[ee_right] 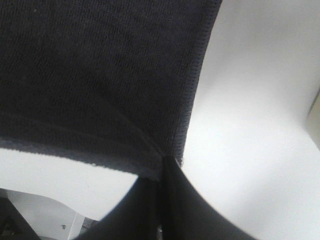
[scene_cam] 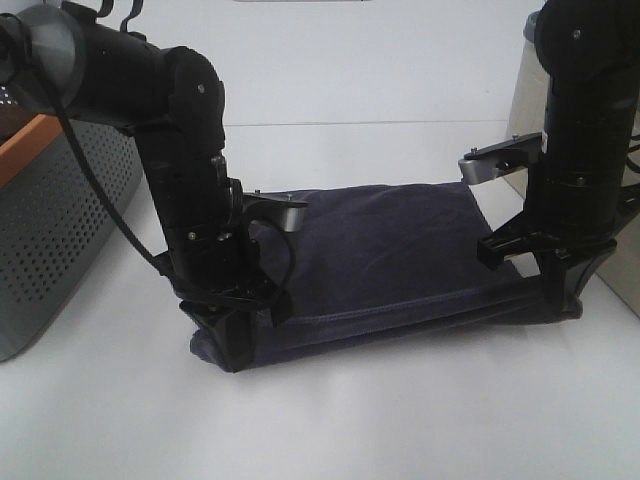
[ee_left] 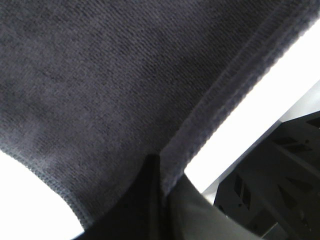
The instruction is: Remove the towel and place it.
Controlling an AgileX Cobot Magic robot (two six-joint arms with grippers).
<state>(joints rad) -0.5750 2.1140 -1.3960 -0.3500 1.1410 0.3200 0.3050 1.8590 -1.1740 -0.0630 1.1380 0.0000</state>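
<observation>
The towel (scene_cam: 385,255) is a dark navy cloth lying on the white table with its near edge held up off it by my two grippers. My left gripper (scene_cam: 232,345) is shut on its near left corner. At the near right corner my right gripper (scene_cam: 560,300) is likewise shut on the cloth. In the left wrist view the hemmed edge of the towel (ee_left: 100,75) runs into the closed fingers (ee_left: 145,200). The right wrist view shows the towel (ee_right: 90,70) pinched at its corner by the closed fingers (ee_right: 150,210).
A grey perforated basket (scene_cam: 60,220) with an orange-brown rim stands at the left edge of the table. A pale box or panel (scene_cam: 528,110) stands at the far right behind the right arm. White tabletop (scene_cam: 400,420) lies in front of the towel.
</observation>
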